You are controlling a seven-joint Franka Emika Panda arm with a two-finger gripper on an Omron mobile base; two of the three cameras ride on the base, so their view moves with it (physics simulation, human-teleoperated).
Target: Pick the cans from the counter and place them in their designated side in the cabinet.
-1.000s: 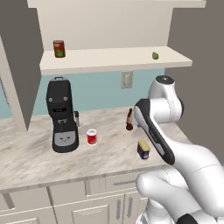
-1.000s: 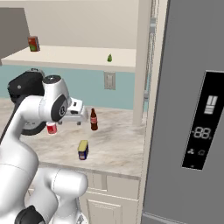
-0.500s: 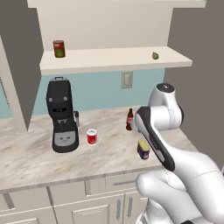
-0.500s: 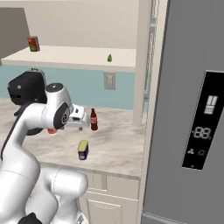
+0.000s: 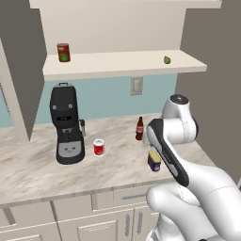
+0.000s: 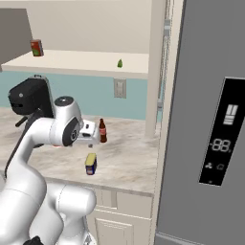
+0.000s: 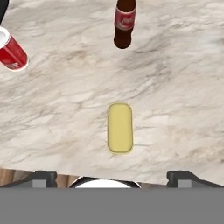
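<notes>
Below the spread, empty fingers (image 7: 43,177) stands the yellow-topped dark blue can (image 7: 120,127); beyond, the bright red white-banded can (image 7: 12,51). Neither is shelved yet.

Base views flank the counter (image 5: 42,164); hand view looks straight down

The arm (image 5: 188,174) is glossy white, built of thick rounded segments with bulbous joints. A dark band runs along one link, and the joint caps are grey discs. Two small dark fingertips (image 7: 43,177) rise, squared and matte.
</notes>
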